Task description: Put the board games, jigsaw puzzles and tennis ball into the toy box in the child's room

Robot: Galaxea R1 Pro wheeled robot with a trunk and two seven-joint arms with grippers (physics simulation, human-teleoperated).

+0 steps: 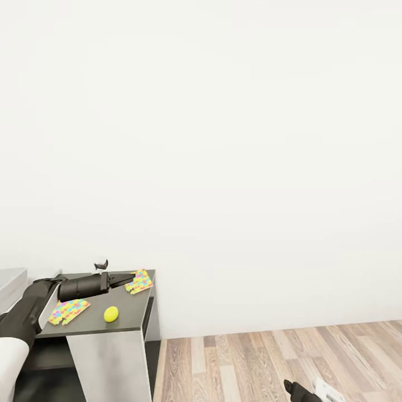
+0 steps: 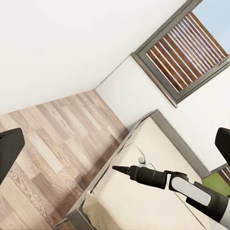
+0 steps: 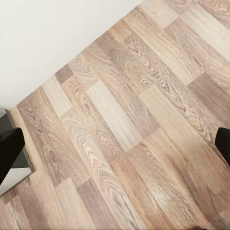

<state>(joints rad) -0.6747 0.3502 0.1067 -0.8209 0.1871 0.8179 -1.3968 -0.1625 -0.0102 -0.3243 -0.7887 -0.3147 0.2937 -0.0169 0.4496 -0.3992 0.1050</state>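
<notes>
The table [image 1: 95, 329] stands at the lower left of the head view. Two jigsaw puzzles lie on it, one near its front [image 1: 68, 311], the other at its far right corner [image 1: 139, 282]. A yellow tennis ball [image 1: 111, 314] rests between them. My left gripper [image 1: 127, 279] hovers over the table just beside the far puzzle; its fingers [image 2: 9, 148] are spread wide with nothing between, so it is open. My right gripper [image 1: 298, 391] hangs low over the wood floor, open and empty [image 3: 115, 148]. The bed [image 2: 143, 201] shows in the left wrist view.
A pale grey box-like shape [image 1: 11, 285] sits at the left edge, cut by the frame. A bare white wall rises behind the table. Wood plank floor [image 1: 279, 357] spreads to the right. A dark-framed window [image 2: 184, 52] is above the bed, and a yellow-green patch [image 2: 216, 178] shows beyond the bed's edge.
</notes>
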